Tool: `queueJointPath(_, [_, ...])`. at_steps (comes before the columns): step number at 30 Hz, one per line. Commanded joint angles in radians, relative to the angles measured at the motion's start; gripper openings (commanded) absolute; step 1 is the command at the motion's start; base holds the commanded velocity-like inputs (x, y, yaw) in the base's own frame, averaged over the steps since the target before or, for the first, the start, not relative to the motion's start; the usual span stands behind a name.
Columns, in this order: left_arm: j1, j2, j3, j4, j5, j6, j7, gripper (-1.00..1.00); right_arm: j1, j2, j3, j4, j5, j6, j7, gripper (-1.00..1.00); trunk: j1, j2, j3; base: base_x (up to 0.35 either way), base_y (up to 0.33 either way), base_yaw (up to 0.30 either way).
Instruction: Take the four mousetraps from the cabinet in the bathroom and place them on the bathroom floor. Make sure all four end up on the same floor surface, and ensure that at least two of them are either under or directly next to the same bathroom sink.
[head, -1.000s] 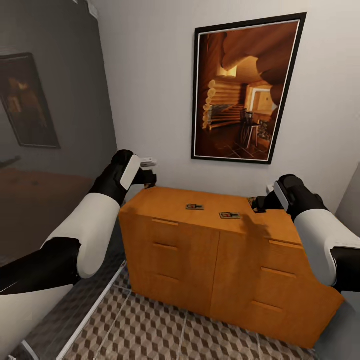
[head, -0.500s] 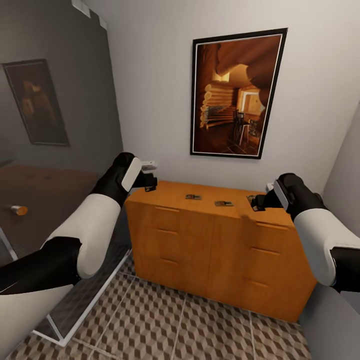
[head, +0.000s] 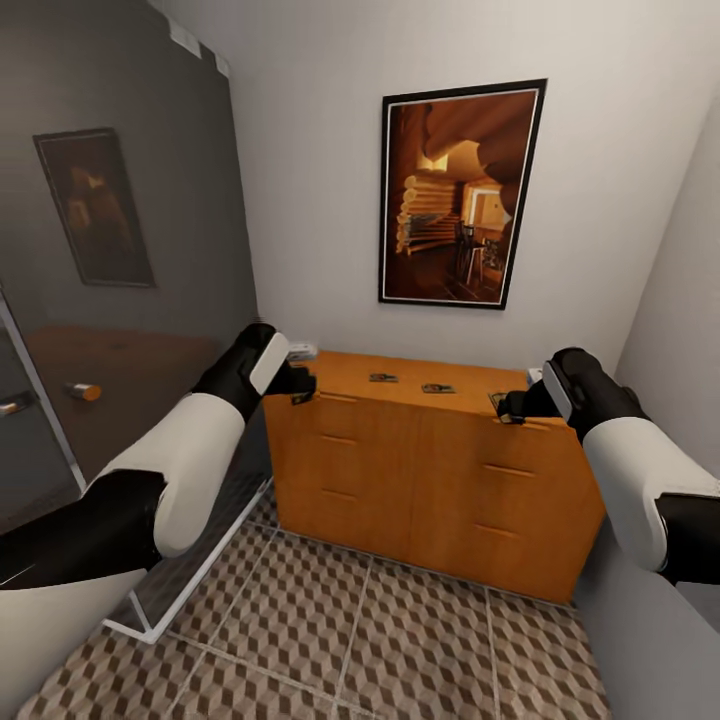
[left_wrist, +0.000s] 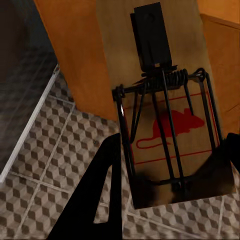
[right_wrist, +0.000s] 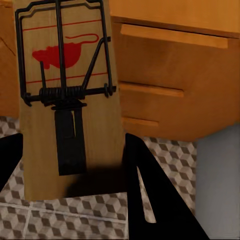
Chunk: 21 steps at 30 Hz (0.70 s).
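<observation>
Head view: black left gripper and black right gripper each clamp a small flat brown wooden mousetrap before the wide orange-brown wooden cabinet.

Hidden, cropped, or too small

The two traps on the cabinet top are too small to make out. The left gripper partly hides its trap; the right-hand trap runs off the wrist picture's top edge.

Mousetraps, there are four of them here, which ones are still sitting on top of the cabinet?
The two small mousetraps lying side by side on the cabinet top, under the picture. The other two are held, one in each gripper.
</observation>
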Motion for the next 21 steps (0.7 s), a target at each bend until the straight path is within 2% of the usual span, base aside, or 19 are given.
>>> queueJointPath(1, [0.0,0.0,0.001,0.011,0.007,0.002,0.012,-1.0,-0.001,0.003,-0.002,0.001,0.006,0.004,0.002,-1.0,-0.001,-0.001,-0.001,-0.345,0.0,0.0])
queueJointPath(5, [0.0,0.0,0.001,0.074,0.0,-0.009,0.012,-1.0,-0.001,0.011,-0.002,0.012,0.008,0.004,-0.001,-1.0,-0.001,-0.001,-0.001,-0.345,0.0,0.0])
queueJointPath(11, [-0.001,0.0,0.001,0.189,0.003,-0.109,0.011,-1.0,0.001,0.026,-0.001,0.019,0.008,0.004,-0.002,-1.0,-0.001,-0.001,-0.001,-0.345,0.0,0.0])
queueJointPath(15, [0.0,0.0,0.001,0.317,-0.001,-0.189,0.01,-1.0,0.028,0.058,-0.001,0.027,0.009,0.004,-0.004,-1.0,-0.001,-0.001,-0.001,-0.345,0.0,0.0])
queueJointPath(18, [0.0,0.007,0.0,0.393,0.0,-0.248,0.009,-1.0,0.068,0.085,-0.001,0.05,0.012,-0.05,-0.003,-1.0,-0.001,-0.001,-0.001,-0.345,0.0,0.0])
queueJointPath(21, [0.003,0.025,0.0,0.456,0.007,-0.319,0.007,-1.0,0.131,0.117,0.0,0.08,0.021,-0.108,-0.001,-1.0,-0.001,-0.001,-0.001,-0.345,0.0,0.0])
